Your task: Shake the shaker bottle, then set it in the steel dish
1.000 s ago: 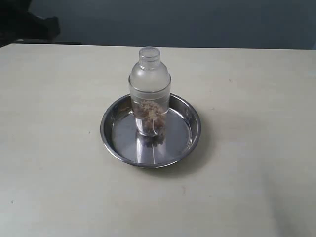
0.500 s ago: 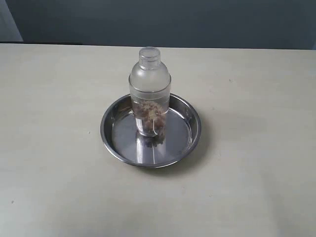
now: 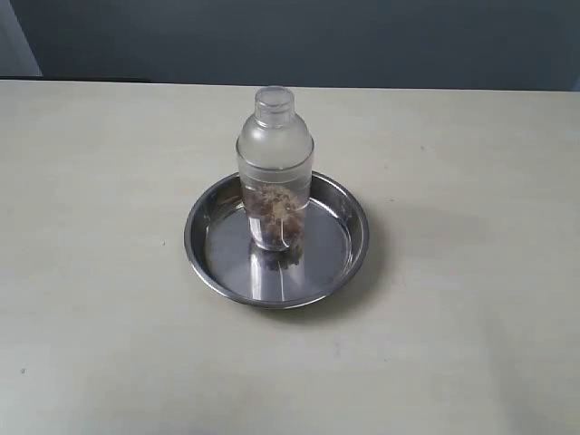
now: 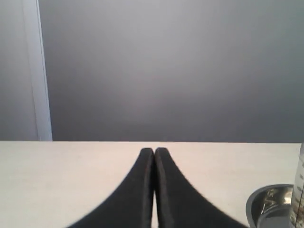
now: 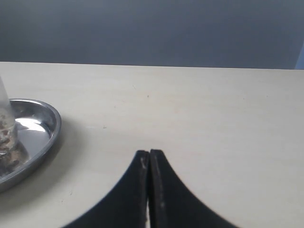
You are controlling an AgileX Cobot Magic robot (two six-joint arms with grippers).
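The frosted shaker bottle (image 3: 275, 168) stands upright in the middle of the steel dish (image 3: 353, 245), brown granules showing through its lower half. Neither arm appears in the exterior view. In the left wrist view my left gripper (image 4: 154, 151) is shut with nothing in it, and the steel dish (image 4: 266, 202) and an edge of the shaker bottle (image 4: 300, 190) show far off to one side. In the right wrist view my right gripper (image 5: 149, 153) is shut and empty, with the steel dish (image 5: 45, 130) and a sliver of the shaker bottle (image 5: 4, 123) well apart from it.
The dish rests on a pale beige table (image 3: 471, 163) with bare surface all around it. A dark grey wall (image 3: 362, 41) runs behind the table's far edge. A pale vertical strip (image 4: 40, 71) stands against the wall in the left wrist view.
A dark shape at the upper left corner of the exterior view one second ago has gone out of frame. The bottle and dish have not moved.
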